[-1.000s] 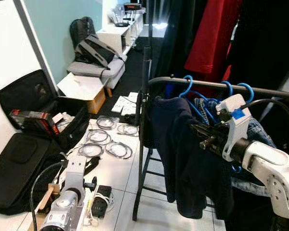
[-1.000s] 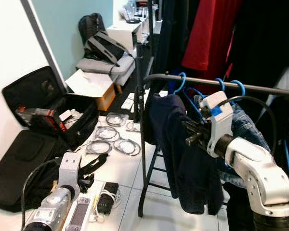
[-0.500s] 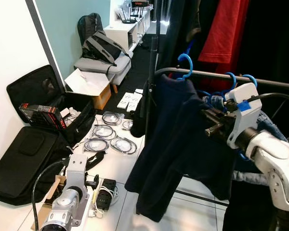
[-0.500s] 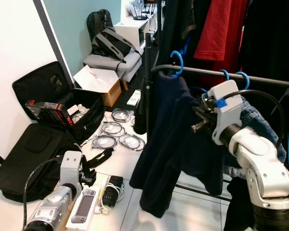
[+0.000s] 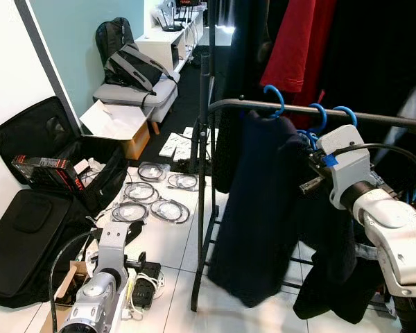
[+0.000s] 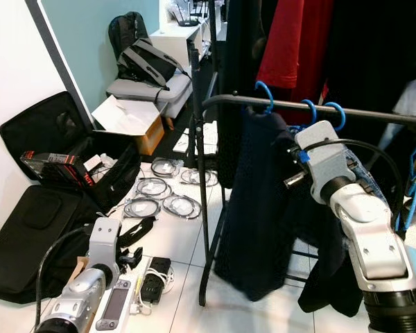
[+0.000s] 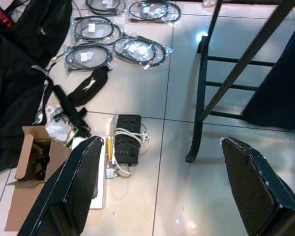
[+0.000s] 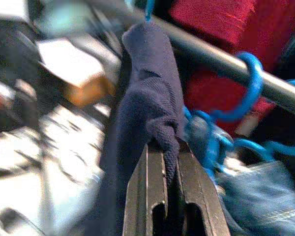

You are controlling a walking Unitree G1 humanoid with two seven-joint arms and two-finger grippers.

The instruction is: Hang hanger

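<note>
Pinching a fold of knit navy fabric, the right pincer (image 8: 169, 162) sits mid-right of the head view, its two flat black fingers (image 8: 140, 196) closed tight on the shoulder of the dark garment (image 5: 260, 208). That garment drapes long and soft off a blue plastic hanger (image 5: 274, 97), whose round hook is looped over the dark metal rail (image 5: 319, 111) of the clothes rack, upper middle of the frame. Two more blue hooks (image 5: 333, 114) sit on the same rail just beside it, with some faded denim (image 8: 258, 196) bunched right behind the pincer. A red garment (image 5: 291, 48) hangs further back, top centre.

Down in the lower left, the left pincer (image 7: 160, 182) hangs idle above the glossy white floor tiles (image 7: 152, 98), its fingers spread wide with nothing between them. Under it is a black power strip (image 7: 128, 145) with a coiled white cord, a small cardboard box (image 7: 24, 162) near that, and several bagged cable coils (image 5: 149, 205) laid flat. An open black soft case (image 5: 35, 180) takes up the left edge.
</note>
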